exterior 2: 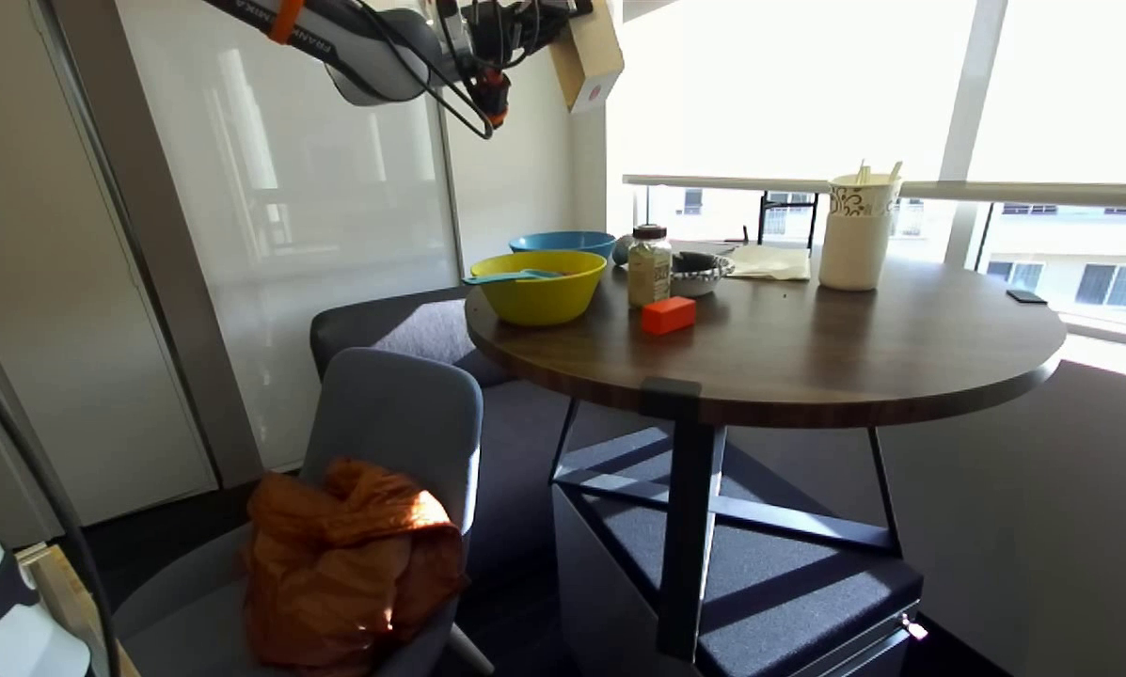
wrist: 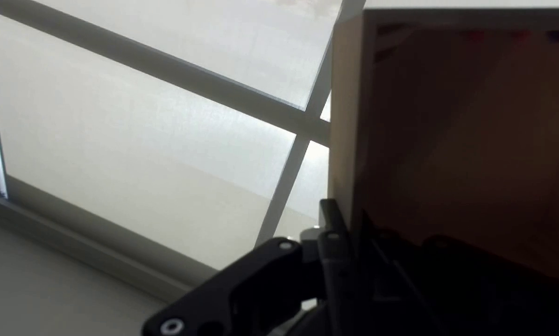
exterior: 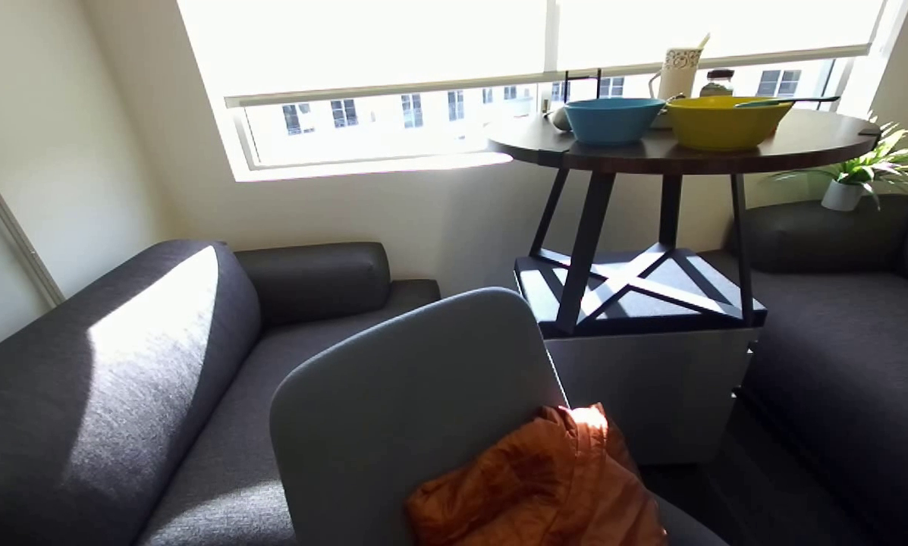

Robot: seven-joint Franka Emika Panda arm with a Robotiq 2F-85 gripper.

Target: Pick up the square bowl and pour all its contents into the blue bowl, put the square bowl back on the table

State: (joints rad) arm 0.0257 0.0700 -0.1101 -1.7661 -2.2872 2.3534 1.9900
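One gripper [wrist: 356,228], in the wrist view: clamped on a wall of the square bowl [wrist: 345,107], parted by just that wall's thickness; one finger lies against the outside, the inner one is lost in shadow. One square bowl, tilted: interior dark, red and blue specks [wrist: 520,36] near its upper edge, contents indistinct. In an exterior view it hangs well apart from the table [exterior 2: 854,357], seen above the blue bowl [exterior 2: 581,247]. One yellow bowl [exterior 2: 539,301], on the table, teal utensil [exterior 2: 515,276] across its rim. One blue bowl, upright, behind the yellow there. One window [wrist: 190,78], farthest.
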